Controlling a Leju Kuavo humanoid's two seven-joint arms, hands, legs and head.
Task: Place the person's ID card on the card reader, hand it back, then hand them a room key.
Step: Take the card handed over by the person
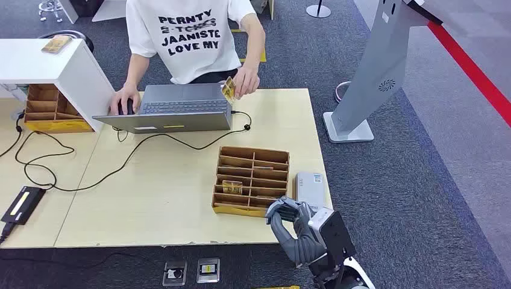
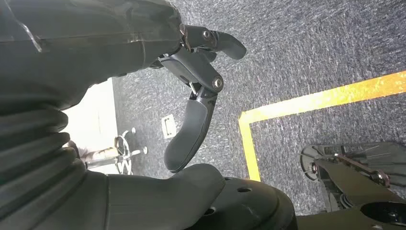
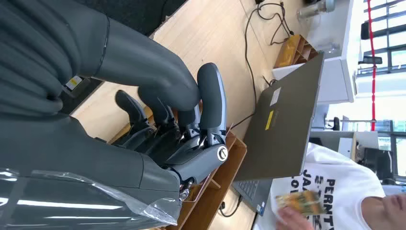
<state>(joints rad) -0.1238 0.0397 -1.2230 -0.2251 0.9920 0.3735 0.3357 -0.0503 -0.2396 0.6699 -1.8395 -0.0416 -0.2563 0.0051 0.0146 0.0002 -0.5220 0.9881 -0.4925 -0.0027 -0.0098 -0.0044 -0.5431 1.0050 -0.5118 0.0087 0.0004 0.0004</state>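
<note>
A person's hand [image 1: 246,78] holds the ID card [image 1: 228,90] up beside the laptop [image 1: 175,107], across the table [image 1: 150,198] from the robot. The right hand [image 1: 293,227] hovers near the card reader [image 1: 309,186], fingers loosely curled, holding nothing. The card looks thin, light, stiff and slick — best pinched by its free edge.
</note>
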